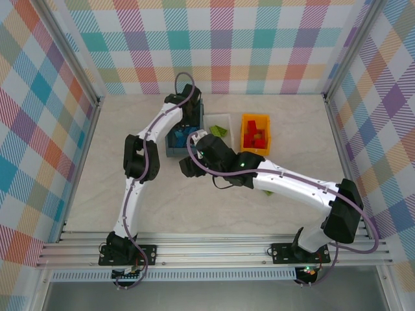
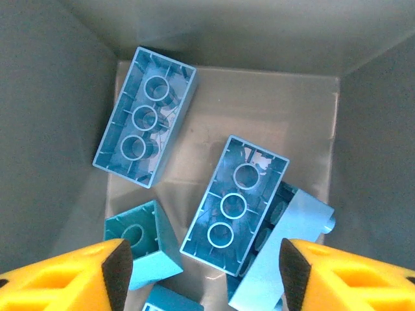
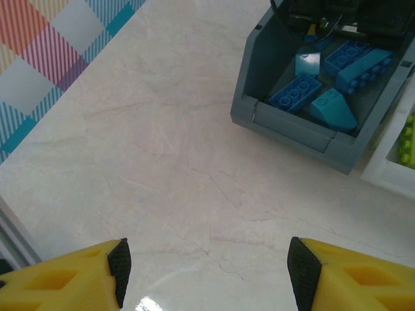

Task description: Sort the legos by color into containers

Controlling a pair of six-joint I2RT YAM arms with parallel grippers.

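My left gripper (image 2: 202, 272) hangs open inside the dark grey-blue bin (image 2: 58, 129), with nothing between its fingers. Several blue legos lie below it, among them two long bricks turned underside up (image 2: 146, 116) (image 2: 235, 204) and a small square one (image 2: 139, 243). From above, the left gripper (image 1: 189, 123) sits over that bin (image 1: 174, 149). My right gripper (image 3: 204, 272) is open above bare table, in front of the grey-blue bin (image 3: 292, 126) and its blue legos (image 3: 295, 92). The white bin (image 1: 219, 118) holds lime green legos (image 1: 218, 131). The orange-yellow bin (image 1: 246, 133) holds red legos (image 1: 259, 137).
A lime green lego (image 1: 268, 192) peeks out from under the right forearm (image 1: 292, 184) on the table. A corner of the white bin (image 3: 389, 172) with a green brick (image 3: 408, 139) shows at the right wrist view's edge. Plaid walls surround the table on three sides.
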